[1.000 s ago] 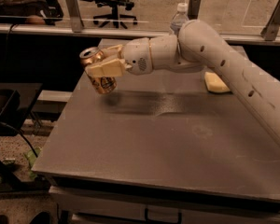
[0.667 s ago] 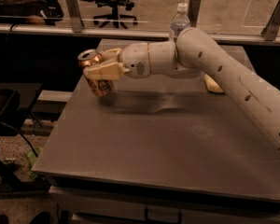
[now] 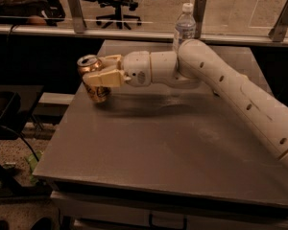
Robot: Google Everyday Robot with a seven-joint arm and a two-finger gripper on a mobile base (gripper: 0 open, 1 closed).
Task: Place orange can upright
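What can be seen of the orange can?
The can is a small, shiny orange-gold metal drink can with a silver top and dark label patterning low down. It is held nearly upright, top leaning slightly left, near the table's left edge. The gripper is shut on its middle. Whether its base rests on the table cannot be told.

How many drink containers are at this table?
2. A small shiny orange-gold metal can is clamped in the gripper over the left of the table; a clear plastic water bottle with a white cap stands at the far edge, behind the arm. The arm may hide others.
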